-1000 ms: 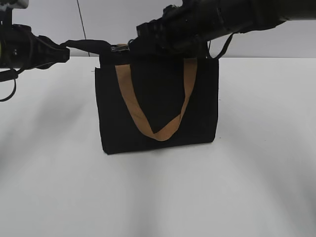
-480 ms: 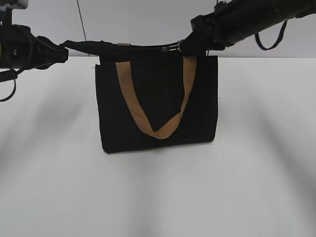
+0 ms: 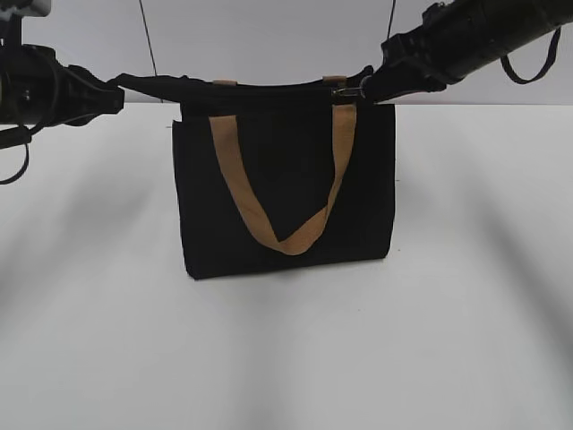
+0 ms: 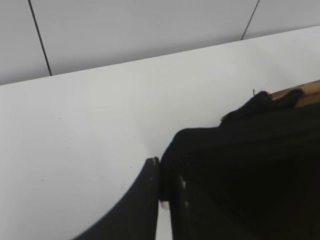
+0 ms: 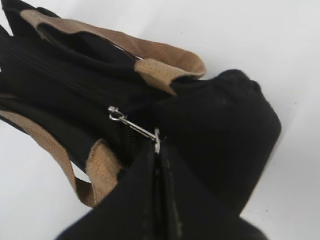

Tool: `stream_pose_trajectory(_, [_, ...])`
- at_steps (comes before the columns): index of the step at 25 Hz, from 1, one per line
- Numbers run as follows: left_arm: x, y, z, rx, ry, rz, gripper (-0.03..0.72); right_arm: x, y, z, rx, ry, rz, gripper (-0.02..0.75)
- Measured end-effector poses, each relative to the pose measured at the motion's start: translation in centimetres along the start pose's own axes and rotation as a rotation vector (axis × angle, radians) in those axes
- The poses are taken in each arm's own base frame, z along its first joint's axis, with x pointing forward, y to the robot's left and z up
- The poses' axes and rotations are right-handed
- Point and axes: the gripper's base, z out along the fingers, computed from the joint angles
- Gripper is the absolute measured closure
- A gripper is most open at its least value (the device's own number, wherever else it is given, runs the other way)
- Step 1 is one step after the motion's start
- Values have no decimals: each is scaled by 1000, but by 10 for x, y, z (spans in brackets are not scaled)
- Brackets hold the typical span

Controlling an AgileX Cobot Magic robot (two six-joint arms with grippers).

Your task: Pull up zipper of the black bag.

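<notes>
Your zipper [image 3: 269,86] runs along the top edge of the bag [image 3: 285,184], and the pull tab [image 5: 134,128] sits almost at the bag's right corner, so the closing looks nearly done; only a last short stretch seems left. Your right gripper [image 5: 157,150] is pinched tight on that tab. At the bag's left end, your left gripper [image 3: 115,92] is clamped on a fold of black cloth, bracing the bag. Tan straps [image 3: 286,235] hang on the bag's front, clear of the zip line. Table [image 3: 286,358] under the bag, nothing blocking.
</notes>
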Motion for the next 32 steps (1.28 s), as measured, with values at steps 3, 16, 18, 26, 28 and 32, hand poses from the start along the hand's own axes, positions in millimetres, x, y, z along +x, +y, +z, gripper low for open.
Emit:
stream_pose_trajectory(3, [0,-1,0,9,-3,0,666,1,-4,-3,15,11,19,752])
stream_pose_trajectory(16, [-1,-8,0,90,-5,-108,274,7,-1,-7,-27,81,-4,200])
stream_pose_trajectory(18, [2,-9,-1,97,31,-143,225,9,3,-12,-57,107,-9,126])
stream_pose_trajectory(26, [-1,-12,-16,73,96,-215,244,1,27,-49,-67,87,-53,111])
stream_pose_trajectory(28, [-4,-12,-21,53,80,-230,260,1,32,-59,-49,85,-62,115])
stream_pose_trajectory(32, [2,-12,-34,14,72,-233,270,15,41,-74,-25,101,-81,123])
